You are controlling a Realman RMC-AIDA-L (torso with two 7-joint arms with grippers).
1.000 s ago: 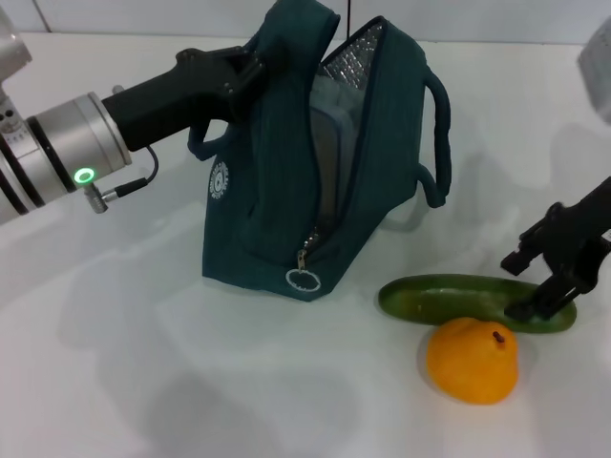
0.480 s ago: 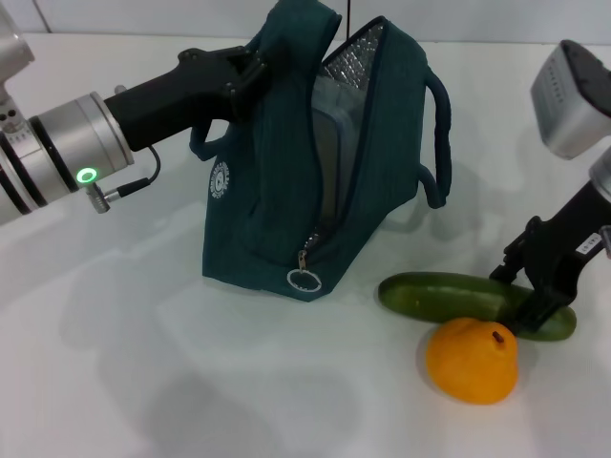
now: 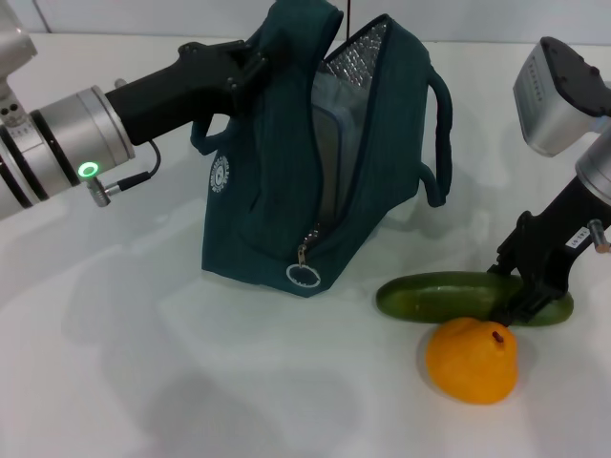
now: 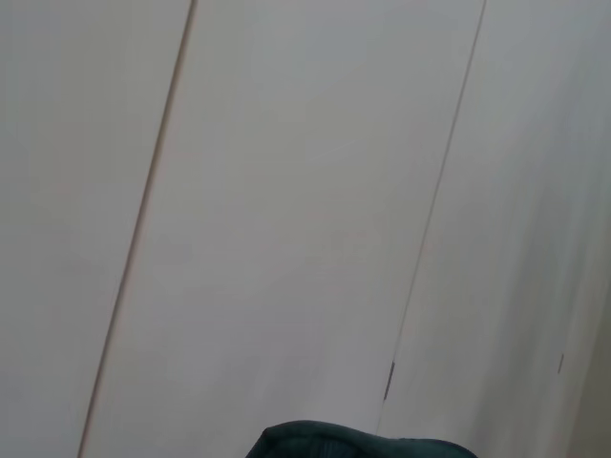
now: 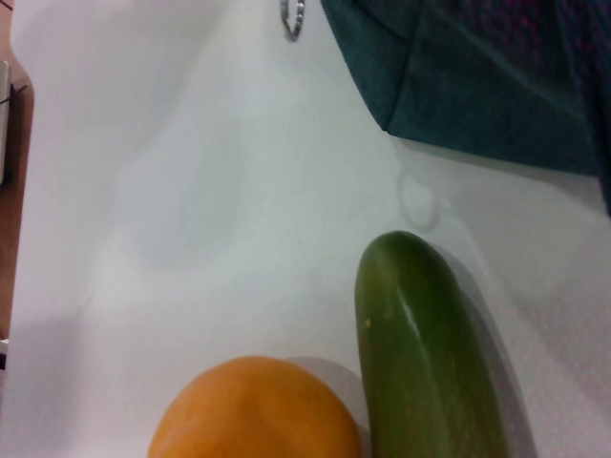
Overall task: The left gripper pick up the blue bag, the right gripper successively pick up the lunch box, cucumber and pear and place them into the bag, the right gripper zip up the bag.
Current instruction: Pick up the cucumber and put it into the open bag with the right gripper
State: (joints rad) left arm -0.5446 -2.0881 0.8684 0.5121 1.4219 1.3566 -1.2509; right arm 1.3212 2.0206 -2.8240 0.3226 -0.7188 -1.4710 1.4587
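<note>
The blue bag [image 3: 277, 191] stands on the white table, unzipped, with its foil lining showing. My left gripper [image 3: 246, 72] is shut on the bag's upper left edge and holds that side up. The lunch box [image 3: 331, 143] sits upright inside the bag. On the table to the bag's right lies the cucumber [image 3: 434, 296], with the pear [image 3: 472, 360] just in front of it. My right gripper [image 3: 511, 291] is down over the cucumber's right part, open, one finger behind it and one in front. The right wrist view shows the cucumber [image 5: 430, 353], the pear [image 5: 253, 412] and a corner of the bag [image 5: 477, 76].
The zip's ring pull [image 3: 303, 278] hangs at the bag's front bottom corner, ring pull [image 5: 292, 19] also in the right wrist view. The left wrist view shows wall panels and a strip of bag fabric [image 4: 363, 447]. White table [image 3: 143, 363] spreads in front and left.
My right arm has come in from the right and lowered, so its fingers now straddle the cucumber, which shifted slightly left. The left gripper and bag have barely moved.
</note>
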